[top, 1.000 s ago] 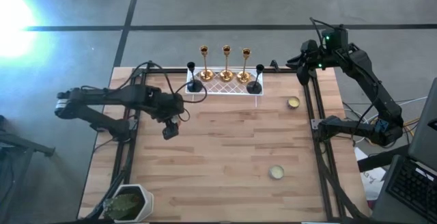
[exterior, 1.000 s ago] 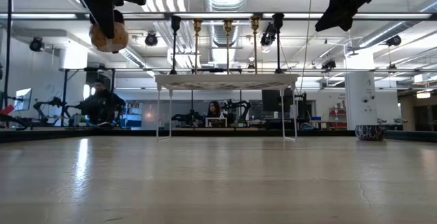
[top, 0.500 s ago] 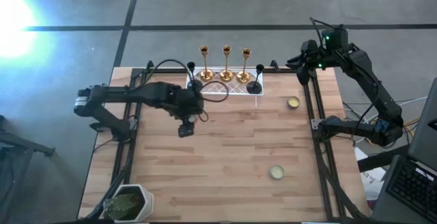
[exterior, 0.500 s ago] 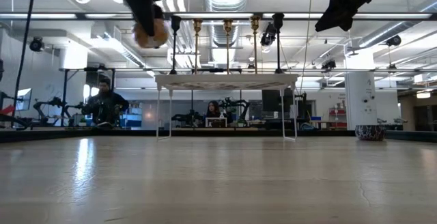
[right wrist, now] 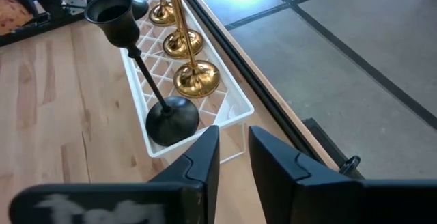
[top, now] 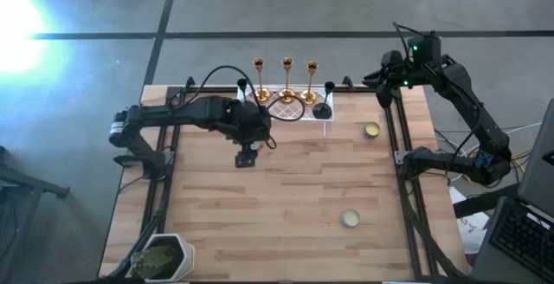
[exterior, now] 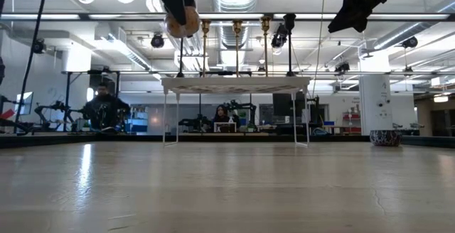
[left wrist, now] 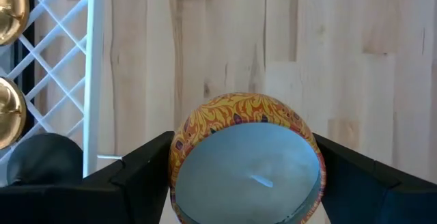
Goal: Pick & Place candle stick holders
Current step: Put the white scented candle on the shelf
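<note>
Jaws closed on a round cream-gold candle cup with an orange-and-yellow patterned wall [left wrist: 247,159], the left gripper [top: 245,158] hangs above the pale wooden plank table [top: 286,215], just in front of the white lattice tray [top: 299,111] at the table's far edge. In the low view, cup and gripper sit high, level with the candlesticks' tops. The right gripper [right wrist: 232,157], its two dark fingers [right wrist: 203,162] standing only a narrow slit apart with nothing between them, waits raised off the table's far right corner, looking down on the tray's end.

On the tray stand three tall slim shiny gold candlesticks with round bases [top: 286,80] in a row, and at its right end a shorter black candlestick with a bulb base [top: 324,104]; a second black one [top: 243,89] stands at the left end, partly hidden by the left arm.

Two more low round cream-gold cups rest on the bare wood, well apart: one [top: 371,130] near the right edge, the other [top: 350,218] nearer the front. A white pot holding a green plant [top: 164,256] sits at the front left corner.
</note>
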Motion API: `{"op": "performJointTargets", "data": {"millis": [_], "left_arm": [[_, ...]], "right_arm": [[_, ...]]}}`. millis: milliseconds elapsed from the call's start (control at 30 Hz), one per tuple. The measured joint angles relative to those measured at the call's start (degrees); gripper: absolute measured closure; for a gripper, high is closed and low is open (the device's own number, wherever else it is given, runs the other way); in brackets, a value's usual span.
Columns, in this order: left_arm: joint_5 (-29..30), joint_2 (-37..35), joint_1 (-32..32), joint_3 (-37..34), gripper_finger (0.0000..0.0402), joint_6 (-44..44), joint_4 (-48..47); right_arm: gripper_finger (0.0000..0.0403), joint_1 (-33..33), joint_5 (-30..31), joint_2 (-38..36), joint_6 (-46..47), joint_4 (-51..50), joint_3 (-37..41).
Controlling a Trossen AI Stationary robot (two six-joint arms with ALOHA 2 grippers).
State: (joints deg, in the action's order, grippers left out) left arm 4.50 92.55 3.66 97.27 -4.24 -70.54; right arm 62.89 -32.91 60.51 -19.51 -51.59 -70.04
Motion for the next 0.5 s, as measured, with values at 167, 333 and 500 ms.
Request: {"op": "performJointTargets", "data": {"millis": [167, 333, 500], "left_arm": [[0.1, -0.5, 0.5, 0.0, 0.0101, 0.1, -0.9], [0.1, -0.5, 0.5, 0.0, 0.0101, -0.1, -0.9], [-0.1, -0.5, 0.7, 0.0, 0.0101, -0.5, -0.8]], "right_arm": [[0.0335, 0.0, 0.0, 0.0, 0.0, 0.0, 0.0], [0.0327, 0.0, 0.0, 0.0, 0.0, 0.0, 0.0], [0.0319, 0.0, 0.0, 0.0, 0.0, 0.0, 0.0]]}}
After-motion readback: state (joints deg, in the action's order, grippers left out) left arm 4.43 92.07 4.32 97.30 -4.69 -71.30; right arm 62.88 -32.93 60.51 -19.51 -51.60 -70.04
